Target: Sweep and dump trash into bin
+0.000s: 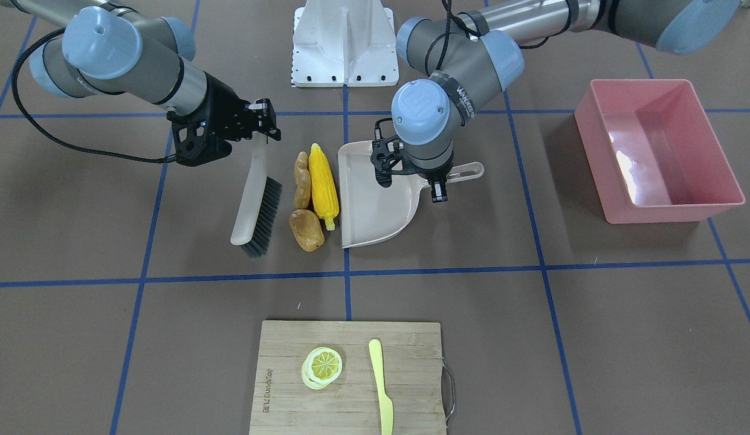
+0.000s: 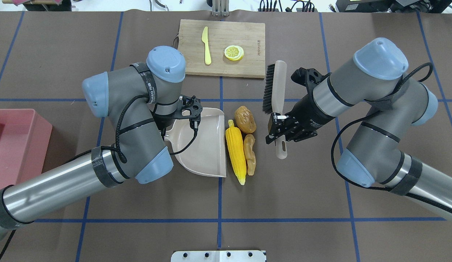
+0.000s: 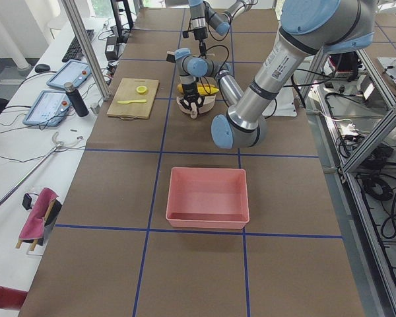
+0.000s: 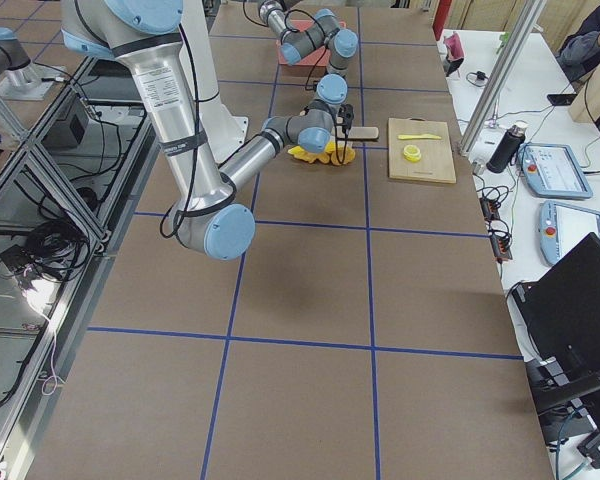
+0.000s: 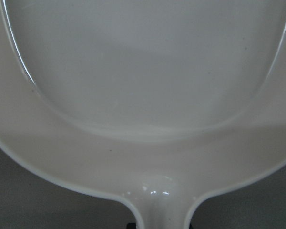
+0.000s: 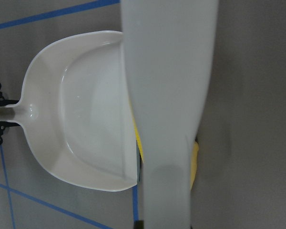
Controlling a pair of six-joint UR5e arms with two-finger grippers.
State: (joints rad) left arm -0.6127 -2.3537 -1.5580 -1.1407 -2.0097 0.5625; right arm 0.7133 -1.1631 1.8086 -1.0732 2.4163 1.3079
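on my feed the right pincer [image 2: 278, 128] is clamped on the pale handle of the brush [image 2: 276, 84], dark bristles facing the trash. i cannot tell whether the bristles touch the worktop [image 1: 592, 338].

the left pincer [image 1: 436, 184] is closed on the handle of the dustpan [image 2: 205, 145], which is tilted, handle raised, with its open lip toward the trash; the left wrist view shows only the pan's bare inside and the neck of its handle.

the trash sits in a tight row between brush and dustpan. the corn cob [image 2: 236, 153] lies along the pan's lip, just beside it. the ginger-like root [image 2: 250, 154] lies against the corn's far side. the potato [image 2: 245, 119] is at the root's end, nearest the bristles but apart from them.

the bin [image 1: 671, 212] stands well apart, out at the robot's left end of the worktop.

across from the robot a cutting board [image 1: 290, 386] carries a lemon slice [image 1: 323, 365] and a knife [image 1: 381, 386].
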